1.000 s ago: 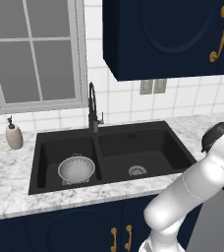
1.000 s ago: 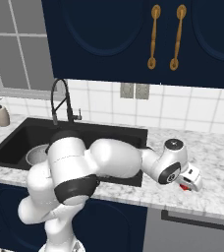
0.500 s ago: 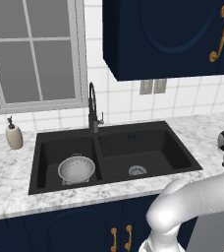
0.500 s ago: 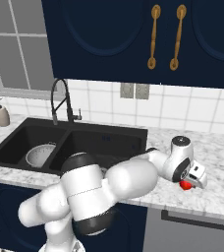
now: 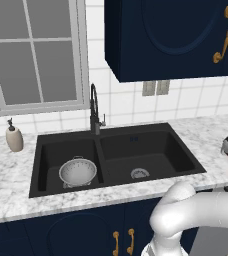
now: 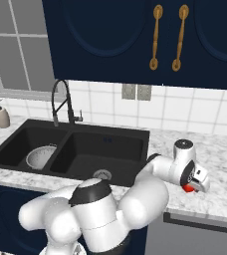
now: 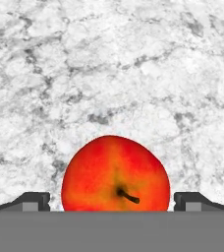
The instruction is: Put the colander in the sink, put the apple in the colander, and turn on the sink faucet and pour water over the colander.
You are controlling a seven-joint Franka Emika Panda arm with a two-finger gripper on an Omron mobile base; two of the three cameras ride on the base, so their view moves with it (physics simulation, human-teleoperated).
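A simulated kitchen stood under navy wall cabinets (image 6: 135, 40) with gold handles, white tile behind and a grey-framed window (image 5: 33, 55) at 10 o'clock in the left base view. The marble desk (image 7: 114, 64) carried the black double-basin sink (image 5: 151, 150). In the left base view the colander (image 5: 78, 171) sat upright in the left basin, toward 8 o'clock of the picture, while the right basin showed its silver drain (image 5: 139, 173). The sink faucet (image 5: 94, 107) rose behind the centre divider, its arched spout over the left basin side. A beige soap bottle (image 5: 14, 137) stood on the desk at 9 o'clock, well apart from the sink.

The apple (image 7: 116, 176) lay on the desk to the right of the sink, far from the colander. In the hand view it sat at 6 o'clock, stem up, between the two dark fingertips (image 7: 33, 201), with a gap of bare desk on each side. The hand (image 7: 112, 203) was spread wide around the apple and gripped nothing. In the right base view the hand (image 6: 195, 183) hung at 4 o'clock over the desk, red showing beneath it.
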